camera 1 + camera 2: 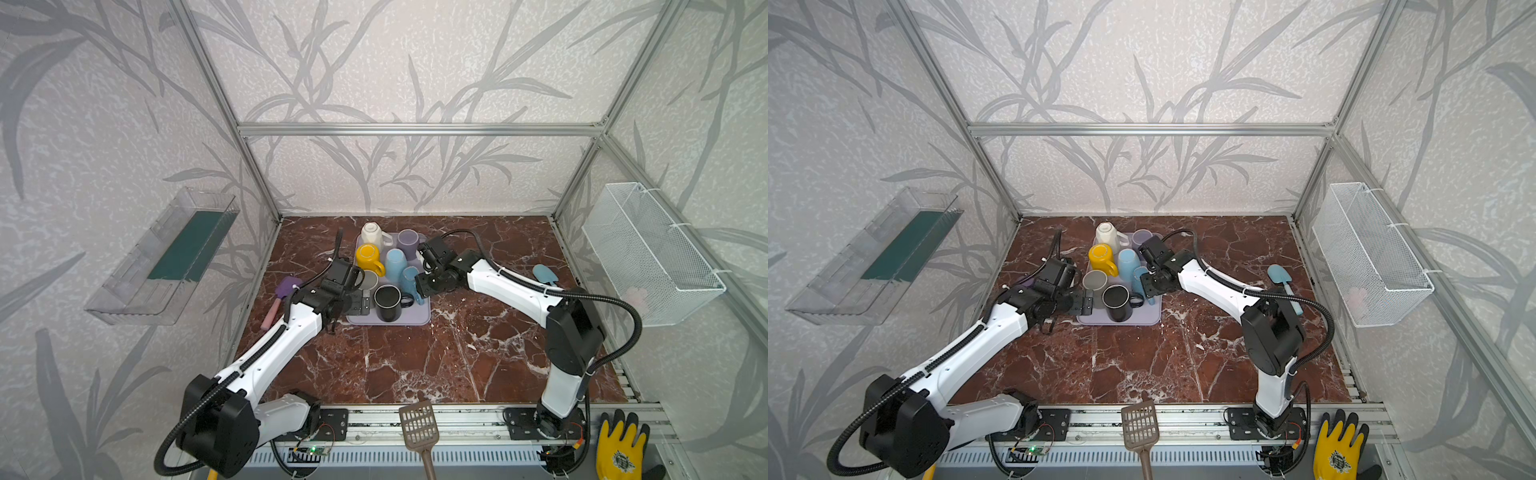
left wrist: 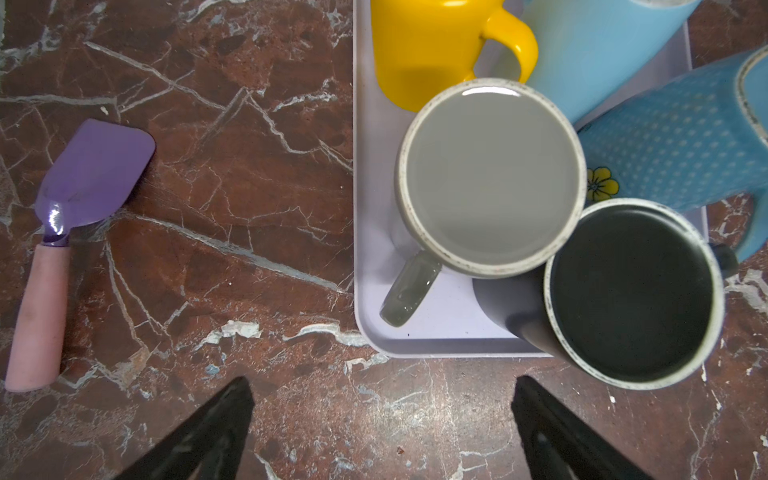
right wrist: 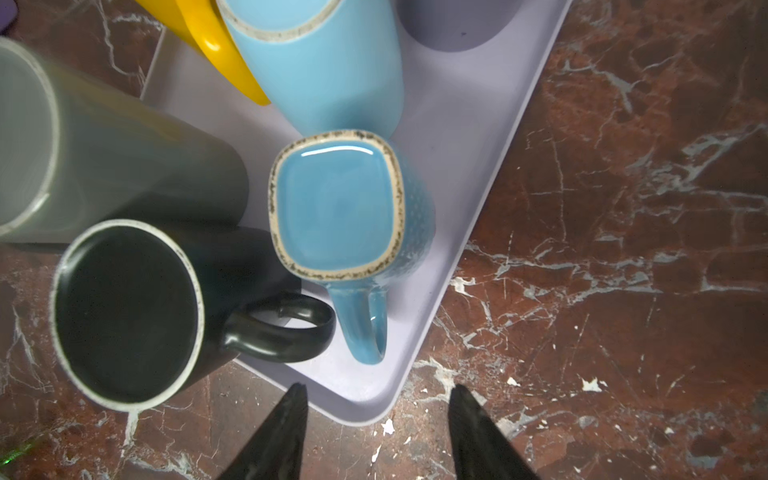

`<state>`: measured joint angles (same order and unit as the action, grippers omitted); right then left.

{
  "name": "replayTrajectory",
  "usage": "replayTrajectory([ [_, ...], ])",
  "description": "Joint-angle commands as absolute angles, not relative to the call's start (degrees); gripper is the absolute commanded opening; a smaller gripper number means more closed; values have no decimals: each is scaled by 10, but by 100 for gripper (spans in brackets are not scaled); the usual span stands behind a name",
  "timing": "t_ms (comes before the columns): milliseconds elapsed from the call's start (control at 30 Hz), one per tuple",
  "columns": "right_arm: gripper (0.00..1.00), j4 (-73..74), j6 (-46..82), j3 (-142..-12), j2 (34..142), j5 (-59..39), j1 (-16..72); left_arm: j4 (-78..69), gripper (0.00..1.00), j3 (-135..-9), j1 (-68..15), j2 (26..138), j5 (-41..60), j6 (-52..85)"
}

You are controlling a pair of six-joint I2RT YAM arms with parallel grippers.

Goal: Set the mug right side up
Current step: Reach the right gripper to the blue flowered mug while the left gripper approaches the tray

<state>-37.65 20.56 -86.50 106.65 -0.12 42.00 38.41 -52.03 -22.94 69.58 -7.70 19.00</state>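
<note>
Right wrist view showed the dotted blue mug (image 3: 336,208) base-up on the lilac tray (image 3: 457,145), axis vertical, handle pointing back toward the right jaws, which stood apart and empty just short of it. Left jaws gaped wide and empty across the tray, farther off.

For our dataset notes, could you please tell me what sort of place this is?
Probably a lab robot cell staged as a kitchen counter: an aluminium frame with wallpapered panels, a marble-look tabletop, and a lilac tray of mugs.
</note>
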Motion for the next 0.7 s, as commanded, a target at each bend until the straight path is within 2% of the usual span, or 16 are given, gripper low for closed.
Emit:
replayTrajectory([
  [0, 52, -413, 210, -893, 1081, -3, 429, 404, 99, -529, -234, 706, -79, 179],
  [667, 42, -460, 207, -986, 1174, 41, 445, 413, 99, -539, -243, 708, -91, 163],
])
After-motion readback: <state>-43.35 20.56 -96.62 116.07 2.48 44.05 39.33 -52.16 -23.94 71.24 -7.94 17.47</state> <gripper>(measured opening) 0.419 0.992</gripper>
